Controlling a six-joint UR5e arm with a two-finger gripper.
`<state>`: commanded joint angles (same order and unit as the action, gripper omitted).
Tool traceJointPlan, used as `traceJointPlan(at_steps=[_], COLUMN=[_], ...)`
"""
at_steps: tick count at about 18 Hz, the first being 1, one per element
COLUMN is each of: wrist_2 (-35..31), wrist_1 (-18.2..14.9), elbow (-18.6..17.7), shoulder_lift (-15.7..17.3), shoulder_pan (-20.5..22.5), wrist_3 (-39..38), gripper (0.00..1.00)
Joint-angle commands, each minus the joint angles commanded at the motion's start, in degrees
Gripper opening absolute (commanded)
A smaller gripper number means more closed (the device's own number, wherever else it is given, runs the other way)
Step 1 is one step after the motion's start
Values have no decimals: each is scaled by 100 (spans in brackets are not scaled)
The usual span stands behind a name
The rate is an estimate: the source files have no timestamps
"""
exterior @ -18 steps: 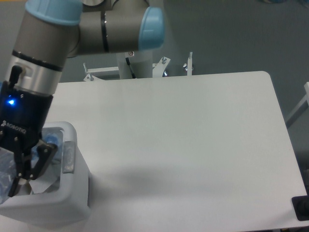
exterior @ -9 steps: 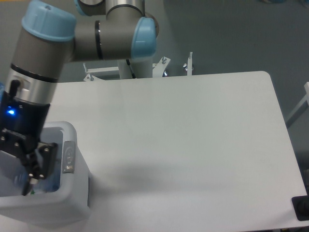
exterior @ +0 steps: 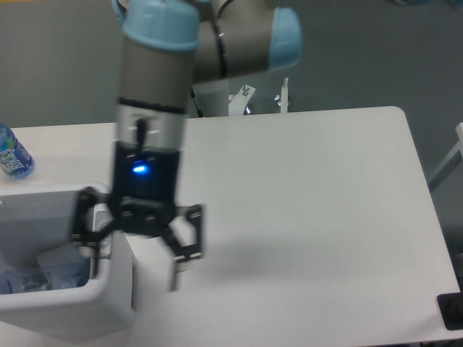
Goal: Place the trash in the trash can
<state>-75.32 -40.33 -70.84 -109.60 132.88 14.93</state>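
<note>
The trash can (exterior: 108, 303) is a large white bin at the table's lower left corner. Inside it lie the trash pieces: a crumpled white wrapper (exterior: 56, 259) and a clear crushed bottle (exterior: 32, 280) with a bluish tint. My gripper (exterior: 134, 262) hangs over the can's right rim, half above the table. Its fingers are spread wide and hold nothing. The left finger (exterior: 85, 225) is over the can's opening and the right finger (exterior: 189, 246) is over the tabletop.
A blue-labelled water bottle (exterior: 11, 155) stands at the table's far left edge, behind the can. The white table (exterior: 311, 217) stretches to the right. A dark object (exterior: 451, 311) sits at the lower right corner.
The gripper has come down a little, moved right and opened. The clear bottle it was shut on now lies inside the can.
</note>
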Motion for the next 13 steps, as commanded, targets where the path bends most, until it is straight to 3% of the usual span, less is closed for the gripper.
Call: traceJointPlan(at_steps=[5, 8, 11, 13], wrist_2=[-44, -464, -1237, -1415], wrist_1=[-737, -1606, -2223, -2741], elbow=[-237, -325, -413, -405], shoulder_lift=[299, 553, 756, 853], shoulder_pan=[475, 572, 616, 642], wrist_3=[1351, 2318, 3338, 3814], gripper=[100, 100, 100, 100])
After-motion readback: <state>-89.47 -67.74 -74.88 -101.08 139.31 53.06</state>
